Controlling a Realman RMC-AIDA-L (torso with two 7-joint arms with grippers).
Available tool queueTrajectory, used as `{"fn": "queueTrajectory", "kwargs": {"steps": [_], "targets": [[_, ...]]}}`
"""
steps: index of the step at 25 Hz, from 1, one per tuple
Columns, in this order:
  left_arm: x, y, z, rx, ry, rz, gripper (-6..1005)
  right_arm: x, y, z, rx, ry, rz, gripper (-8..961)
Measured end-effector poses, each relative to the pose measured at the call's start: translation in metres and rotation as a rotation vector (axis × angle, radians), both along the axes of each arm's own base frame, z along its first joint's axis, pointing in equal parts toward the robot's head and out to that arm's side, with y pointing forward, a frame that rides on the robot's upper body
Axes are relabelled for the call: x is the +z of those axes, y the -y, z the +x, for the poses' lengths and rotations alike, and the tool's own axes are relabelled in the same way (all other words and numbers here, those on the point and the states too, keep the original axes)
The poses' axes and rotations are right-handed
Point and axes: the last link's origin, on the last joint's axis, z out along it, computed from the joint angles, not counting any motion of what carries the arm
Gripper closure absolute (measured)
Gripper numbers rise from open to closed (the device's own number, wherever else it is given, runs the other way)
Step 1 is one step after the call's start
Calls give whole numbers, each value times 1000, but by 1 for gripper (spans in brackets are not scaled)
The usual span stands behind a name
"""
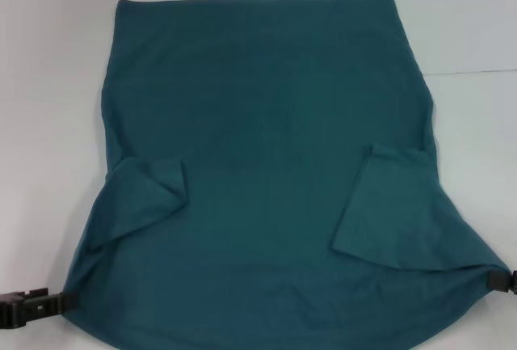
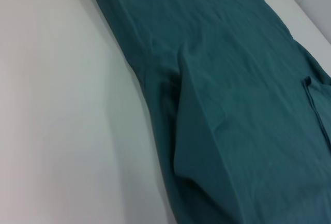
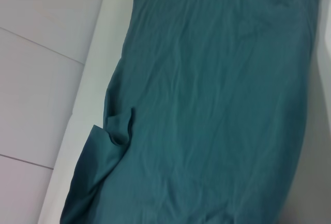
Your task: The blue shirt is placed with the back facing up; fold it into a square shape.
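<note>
The blue shirt (image 1: 266,148) lies spread over the white table, its far edge straight and flat. Both short sleeves are folded inward onto the body, one on the left (image 1: 145,196) and one on the right (image 1: 388,204). My left gripper (image 1: 60,301) sits at the near left corner of the shirt, and the fabric tapers into it. My right gripper (image 1: 494,280) holds the near right corner. The near hem curves between them. The left wrist view shows the shirt (image 2: 232,79) with a folded sleeve (image 2: 201,131). The right wrist view shows the shirt (image 3: 222,89) running along the table.
White table (image 1: 48,83) surrounds the shirt on the left, far and right sides. A thin seam line (image 1: 477,71) crosses the table at the right. The table's pale edge (image 3: 88,79) shows in the right wrist view.
</note>
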Motion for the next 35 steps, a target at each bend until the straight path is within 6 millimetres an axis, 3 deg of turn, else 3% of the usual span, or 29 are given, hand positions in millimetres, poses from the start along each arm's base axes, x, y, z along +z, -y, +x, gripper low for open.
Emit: {"fn": "queueTrajectory", "kwargs": {"steps": [17,35], "targets": [[-5,-6,2,12,15,-19,264,0,-4,-2,4,0,4,924],[20,-17,-2,202,105,52,264,3,-9,-4,1,-2,6,924]]}}
